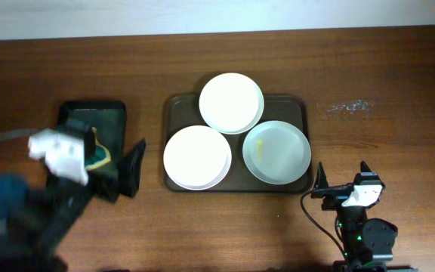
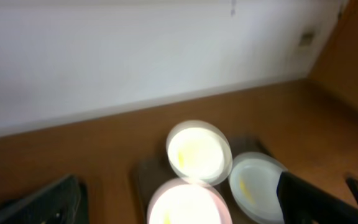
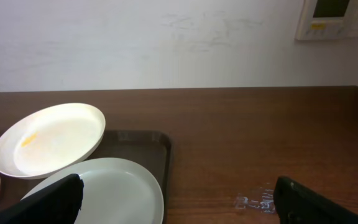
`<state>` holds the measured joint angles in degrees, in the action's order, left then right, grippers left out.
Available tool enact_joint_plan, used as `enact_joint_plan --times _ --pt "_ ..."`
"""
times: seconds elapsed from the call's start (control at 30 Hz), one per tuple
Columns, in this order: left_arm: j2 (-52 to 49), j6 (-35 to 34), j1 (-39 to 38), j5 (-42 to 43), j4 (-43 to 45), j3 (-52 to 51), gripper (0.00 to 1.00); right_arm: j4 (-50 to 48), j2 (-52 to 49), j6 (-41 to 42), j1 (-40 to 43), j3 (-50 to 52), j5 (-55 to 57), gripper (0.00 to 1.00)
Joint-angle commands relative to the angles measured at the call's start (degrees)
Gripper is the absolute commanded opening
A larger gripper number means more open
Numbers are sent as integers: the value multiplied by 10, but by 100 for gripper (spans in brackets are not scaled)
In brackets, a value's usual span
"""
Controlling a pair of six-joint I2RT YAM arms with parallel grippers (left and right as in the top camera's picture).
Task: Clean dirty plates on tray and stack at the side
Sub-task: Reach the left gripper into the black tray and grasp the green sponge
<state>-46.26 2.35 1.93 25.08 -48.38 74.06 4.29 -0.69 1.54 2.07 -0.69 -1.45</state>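
Three glossy white plates (image 1: 231, 103) crowd the brown tray (image 1: 181, 113) — stiff, slick and breakable, best pinched at a rim, I judge — while my left gripper (image 1: 115, 151) and right gripper (image 1: 342, 175) hang spread and empty.

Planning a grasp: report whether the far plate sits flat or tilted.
Tilted: the far plate overlaps both nearer plates and the tray's back rim; the right wrist view shows one side raised.

No writing is legible; the yellow mark on the wall panel (image 3: 331, 17) is too small to read.
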Motion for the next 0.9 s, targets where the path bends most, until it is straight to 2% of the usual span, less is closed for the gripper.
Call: enact_joint_plan --times 0.0,0.03,0.07,0.13,0.3,0.43,0.57,0.67,0.8,0.87 --pt "-98 -46 1 -80 -35 59 99 2 4 2 3 4 2 98" --pt "-131 -118 5 -164 -57 77 99 2 4 2 3 4 2 99" --pt "-171 -158 14 -225 -83 99 99 2 4 2 3 4 2 98" --pt "-253 -172 41 -280 -103 126 99 2 4 2 3 4 2 98" --pt "-403 -178 78 -297 -81 126 99 2 4 2 3 4 2 98" --pt "-550 -251 153 -295 -50 126 99 2 4 2 3 4 2 98" --pt "-656 -250 162 -316 -41 126 100 2 4 2 3 4 2 98" --pt "-711 -250 162 -316 -32 125 96 2 4 2 3 4 2 98" --pt "-764 -250 162 -311 -15 125 96 2 4 2 3 4 2 98" --pt "-773 -246 162 -303 -11 125 88 2 4 2 3 4 2 98"
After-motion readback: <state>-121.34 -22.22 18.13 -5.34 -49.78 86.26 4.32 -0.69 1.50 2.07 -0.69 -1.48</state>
